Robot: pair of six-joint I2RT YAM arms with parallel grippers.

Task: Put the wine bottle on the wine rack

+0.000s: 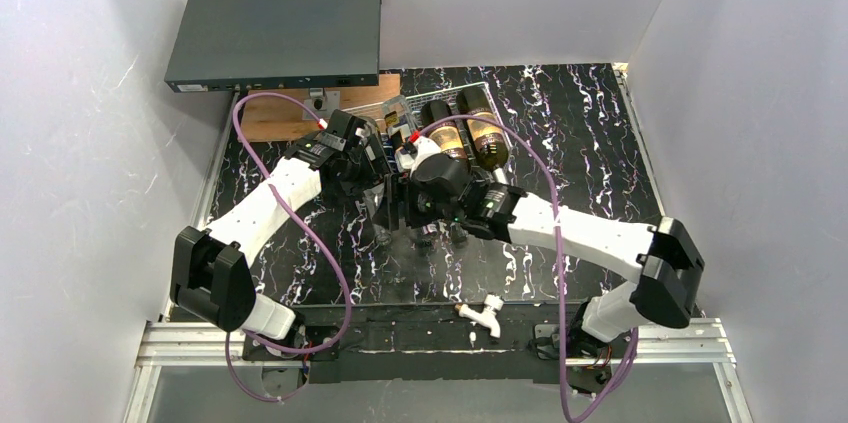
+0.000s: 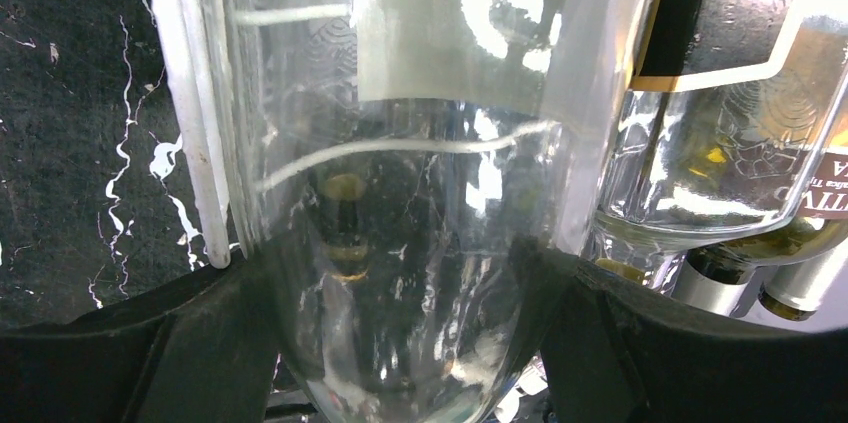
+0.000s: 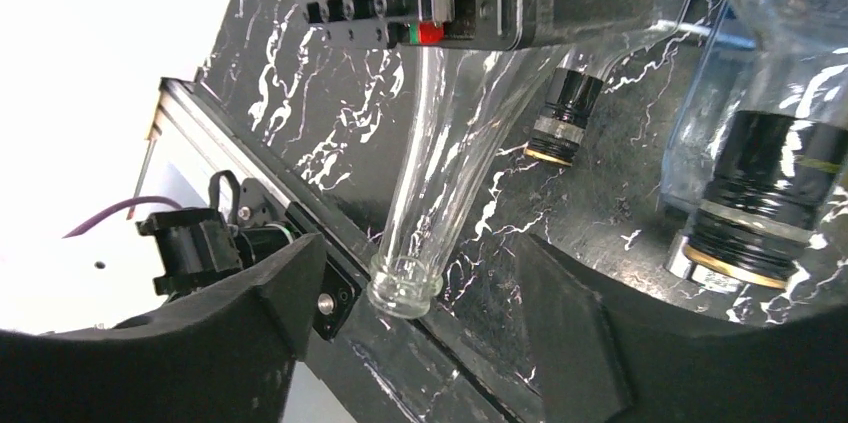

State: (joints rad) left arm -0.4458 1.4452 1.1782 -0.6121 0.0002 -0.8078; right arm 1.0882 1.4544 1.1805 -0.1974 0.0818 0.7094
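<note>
At the left gripper [image 2: 400, 278], both dark fingers [image 2: 200, 343] press the sides of the clear wine bottle [image 3: 445, 123] at its shoulder; the jaws stand about as wide as the glass and have hold of it. The bottle looks empty and uncapped. Its neck slopes down toward the near edge of the table [image 1: 580, 143], with the open mouth well above the black marbled top.

The right gripper [image 3: 420, 263] is spread wide. The neck passes between its fingers with a gap on either side, so it grips nothing.

Seen from the left wrist, the bottle's body lies just beside a white wire of the wine rack [image 2: 190, 123]; whether it sits fully in a slot I cannot tell.

Rack contents: to the right lies a clear bottle with a black, gold-edged label [image 2: 720, 93], and beyond it two dark bottles [image 1: 478, 135] side by side, capped necks toward the arms.

Back left: wooden board [image 1: 265, 121], dark grey flat box [image 1: 275, 33] above it.
</note>
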